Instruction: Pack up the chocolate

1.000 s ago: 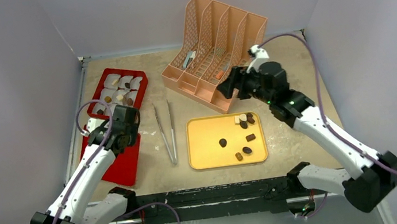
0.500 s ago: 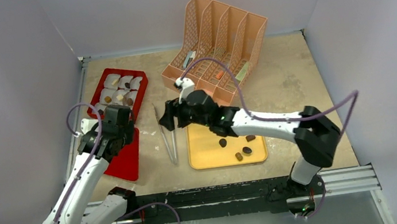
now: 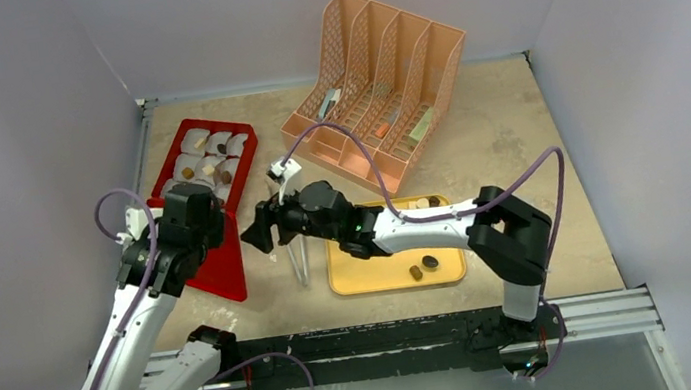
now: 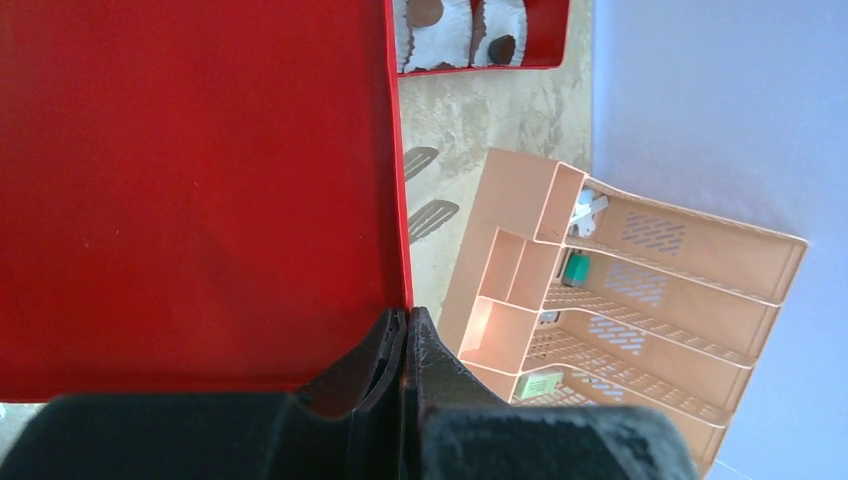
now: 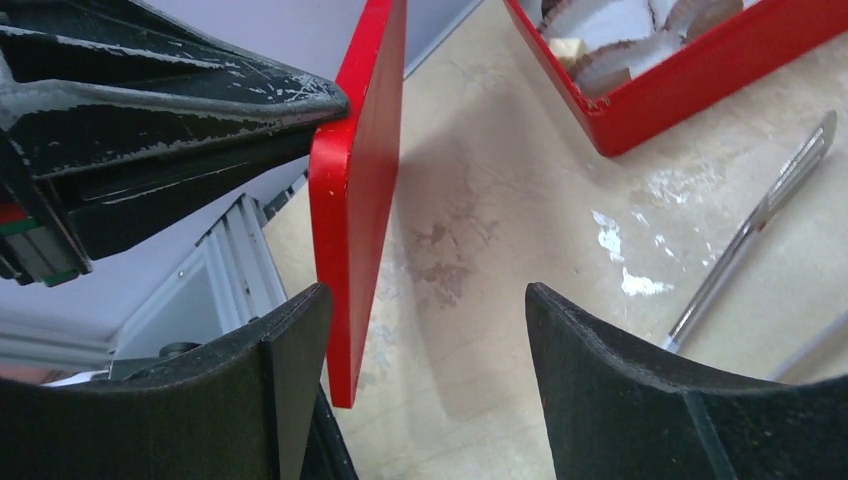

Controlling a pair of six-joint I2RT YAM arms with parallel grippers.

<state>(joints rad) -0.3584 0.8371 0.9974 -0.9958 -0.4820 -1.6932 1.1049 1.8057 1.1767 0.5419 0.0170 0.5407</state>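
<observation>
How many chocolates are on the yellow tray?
4 visible: a caramel-brown chocolate piece and a dark brown one near the front edge of the yellow rectangular tray; a cream piece and a dark piece at its far edge. The right arm may hide others.

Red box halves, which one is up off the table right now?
The flat lid, held up at an angle and clamped in the left pincer. The other half, the base with paper cups, lies flat on the table.

A plain red lid [image 5: 355, 200] just beside the black right gripper [image 5: 425, 295], a yellow tray [image 3: 361, 266] behind it, a peach slot-patterned organiser [image 3: 424, 54] farther off.
</observation>
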